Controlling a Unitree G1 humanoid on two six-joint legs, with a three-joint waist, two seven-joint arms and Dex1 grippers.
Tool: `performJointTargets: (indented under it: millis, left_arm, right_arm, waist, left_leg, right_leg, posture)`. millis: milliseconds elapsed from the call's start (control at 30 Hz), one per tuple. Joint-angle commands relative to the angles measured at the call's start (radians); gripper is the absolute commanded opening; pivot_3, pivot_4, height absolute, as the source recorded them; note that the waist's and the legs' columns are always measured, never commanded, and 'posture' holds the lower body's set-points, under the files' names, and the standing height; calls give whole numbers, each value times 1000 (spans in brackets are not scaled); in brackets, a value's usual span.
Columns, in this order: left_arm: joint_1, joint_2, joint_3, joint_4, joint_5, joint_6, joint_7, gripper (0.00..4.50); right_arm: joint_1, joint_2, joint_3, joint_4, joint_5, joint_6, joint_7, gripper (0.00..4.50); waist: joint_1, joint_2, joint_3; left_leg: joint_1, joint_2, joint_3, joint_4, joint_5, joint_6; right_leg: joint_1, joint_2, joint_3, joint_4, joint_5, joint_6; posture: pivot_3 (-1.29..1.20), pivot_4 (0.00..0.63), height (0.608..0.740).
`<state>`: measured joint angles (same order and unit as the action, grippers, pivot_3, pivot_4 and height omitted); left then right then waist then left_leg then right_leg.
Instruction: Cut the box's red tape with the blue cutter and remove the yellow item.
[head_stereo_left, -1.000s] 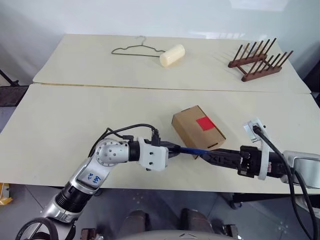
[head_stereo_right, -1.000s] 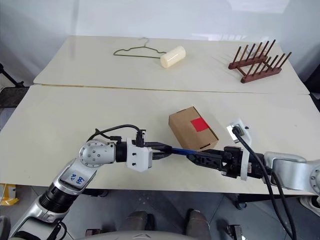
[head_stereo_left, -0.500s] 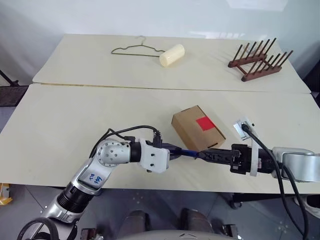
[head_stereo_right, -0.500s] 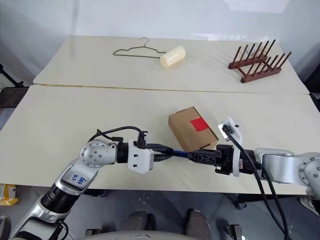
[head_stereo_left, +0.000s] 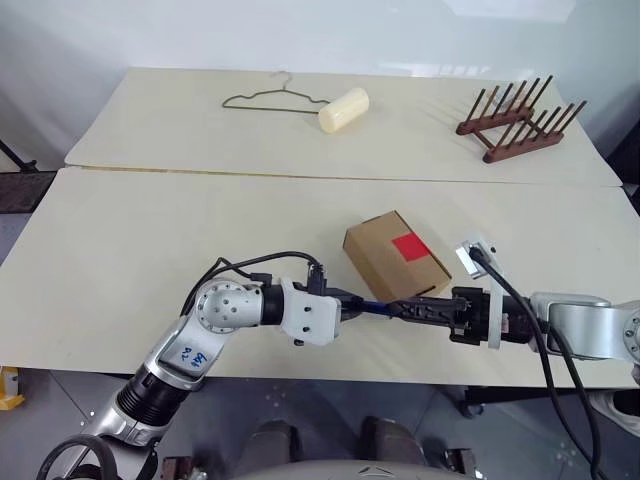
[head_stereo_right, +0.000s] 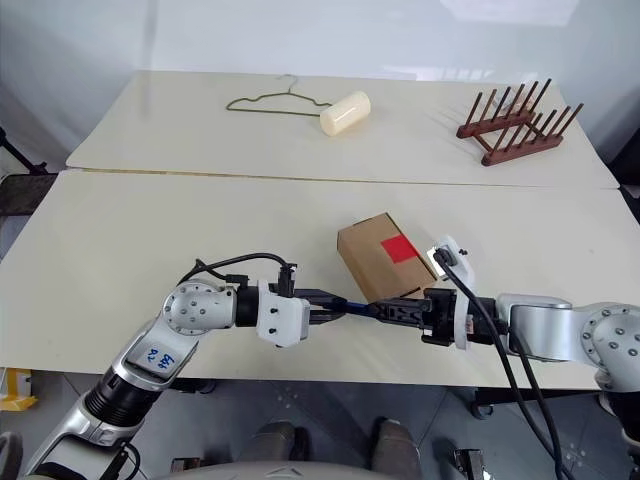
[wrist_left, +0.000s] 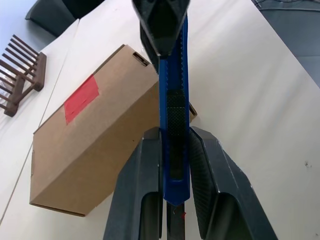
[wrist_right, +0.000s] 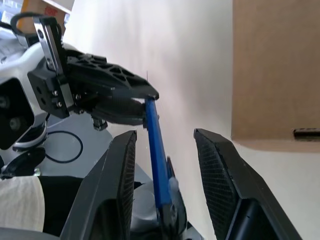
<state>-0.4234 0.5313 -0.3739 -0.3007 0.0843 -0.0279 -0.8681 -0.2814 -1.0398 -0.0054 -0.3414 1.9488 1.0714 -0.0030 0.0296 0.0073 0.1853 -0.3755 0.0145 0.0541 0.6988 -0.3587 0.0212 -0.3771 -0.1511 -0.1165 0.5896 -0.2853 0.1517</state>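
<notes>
Tools (wrist_left: 172, 150) (wrist_right: 165, 165) gripping blue cutter (wrist_left: 174, 100)

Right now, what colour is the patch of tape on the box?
Bright red tape on the brown box; clearest in the left wrist view.

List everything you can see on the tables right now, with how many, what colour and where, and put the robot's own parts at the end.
box: one, brown cardboard, near table, right of centre, lid shut.
red tape: one, red square patch, on the box's top.
blue cutter: one, blue, just in front of the box, between the two grippers.
wire hanger: one, dark grey-green, far table, towards its left.
cylinder: one, pale cream, far table, beside the hanger.
rack: one, dark brown wood, far table, right end.
tables: two, cream, pushed together.
left gripper: one, black fingers shut on the blue cutter.
right gripper: one, black fingers either side of the cutter's other end.
</notes>
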Motion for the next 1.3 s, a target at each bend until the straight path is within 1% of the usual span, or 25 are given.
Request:
performJointTargets:
  millis: [33,300,400,500,533,833,900,967,1000,1067,1167,1233,1300]
  left_arm:
    - [2,3,7,-44,0,0,-3,455]
    - [0,6,10,-50,1,8,-7,455]
    - [-1,6,11,-50,0,10,-8,455]
    - [-2,8,12,-51,2,11,-10,455]
    - [-2,8,12,-51,3,12,-10,455]
    - [-2,11,22,-59,-2,22,-13,455]
    - [10,13,55,-72,-55,46,-20,455]
    - [24,-14,148,-100,-171,108,7,1148]
    - [28,-23,178,-112,-215,136,13,1390]
    - [48,-14,270,-144,-348,238,6,1989]
    - [103,68,418,-143,-495,385,-34,2912]
    - [125,102,479,-125,-549,427,-43,3481]
    - [129,133,530,-72,-580,454,-52,3496]
  right_arm:
    - [-4,5,-7,-4,23,6,11,1883]
    - [-8,23,-1,-3,23,1,-2,1883]
    - [-9,27,1,0,23,2,-6,1318]
    - [-4,25,2,1,23,6,-3,341]
    - [0,20,3,-2,23,18,15,116]
    - [2,12,7,11,23,41,36,147]
    - [7,-5,-1,16,23,63,71,147]
    - [14,-33,-27,24,23,89,127,147]
    - [17,-44,-35,26,23,95,147,147]
    - [41,-79,-103,30,23,119,246,147]
    - [132,-110,-308,38,23,153,444,147]
    - [204,-128,-417,50,23,178,512,147]
    - [292,-155,-567,59,3,229,529,147]
  waist:
    - [0,0,0]
    - [0,0,0]
    - [0,0,0]
    - [0,0,0]
    - [0,0,0]
    - [0,0,0]
    - [0,0,0]
    - [-1,0,0]
    - [-2,0,0]
    - [-1,0,0]
    - [-1,0,0]
    - [0,0,0]
    - [4,0,0]
  left_leg:
    - [0,0,0,0,0,0]
    - [0,0,0,0,0,0]
    - [0,0,0,0,0,0]
    - [0,0,0,0,0,0]
    - [0,0,0,0,0,0]
    - [0,1,0,0,0,0]
    - [0,1,0,0,0,0]
    - [0,2,0,0,0,0]
    - [-1,3,-1,0,0,0]
    - [-1,4,-1,0,0,0]
    - [-1,4,-2,0,0,0]
    - [-1,4,-2,-1,-1,0]
    - [-1,1,-1,-1,-1,1]
  right_leg:
    - [0,0,0,0,0,0]
    - [0,0,0,0,0,0]
    - [0,0,0,0,0,0]
    - [0,0,0,0,0,0]
    - [0,0,0,0,0,0]
    - [0,0,0,0,0,0]
    - [0,0,0,0,0,0]
    - [0,0,0,0,0,0]
    - [-1,0,0,0,0,0]
    - [-1,0,0,0,0,0]
    - [0,0,-1,0,0,0]
    - [0,1,-1,0,0,0]
    - [0,0,-1,0,0,0]
  posture:
    - [0,150,740]
    - [0,150,740]
    - [0,150,740]
    - [0,150,740]
    - [0,150,740]
    - [0,150,740]
    - [0,150,740]
    - [0,150,740]
    - [0,150,740]
    - [0,150,740]
    - [0,150,740]
    - [0,150,740]
    - [0,150,740]
